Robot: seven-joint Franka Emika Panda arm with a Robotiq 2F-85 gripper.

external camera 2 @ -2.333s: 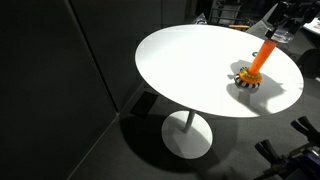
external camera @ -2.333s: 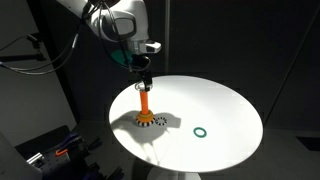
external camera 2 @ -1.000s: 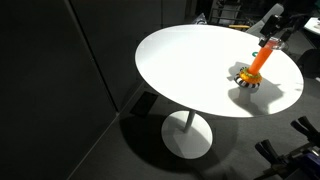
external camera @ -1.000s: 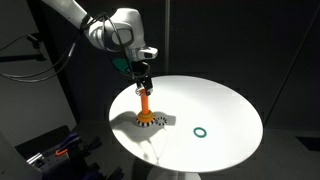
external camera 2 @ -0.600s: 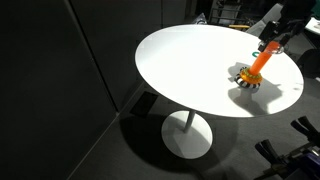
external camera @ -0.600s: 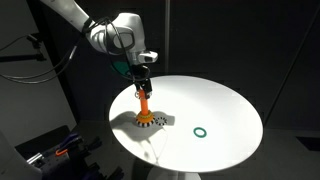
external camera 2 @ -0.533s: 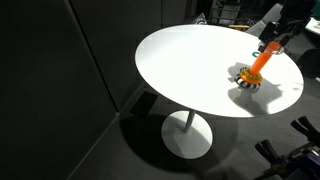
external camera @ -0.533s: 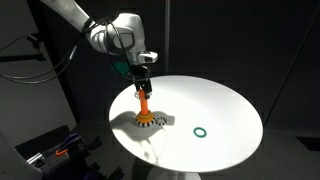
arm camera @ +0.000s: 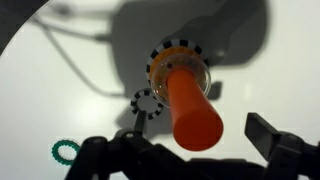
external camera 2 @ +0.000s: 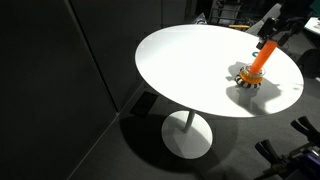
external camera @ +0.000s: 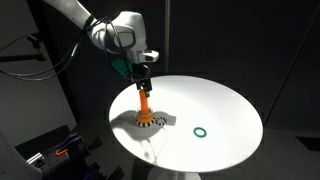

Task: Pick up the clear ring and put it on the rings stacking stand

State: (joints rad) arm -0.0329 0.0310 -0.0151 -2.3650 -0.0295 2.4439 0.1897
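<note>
The claw [external camera: 143,84] hangs just above the stand [external camera: 146,112], left of frame centre. In the wrist view its fingers [arm camera: 278,142] are spread, released, either side of the orange peg. The clear ring is on the stand, around the peg. A green ring [external camera: 200,132] lies apart, lower right.

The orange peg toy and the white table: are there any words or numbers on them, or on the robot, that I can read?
No words, numbers or signs can be read in any view.
rings stacking stand: only black dashes around its yellow base, a pattern and not letters.
green ring, dotted ring and table: no writing.
robot arm: no label shows; any would be too small to read.
</note>
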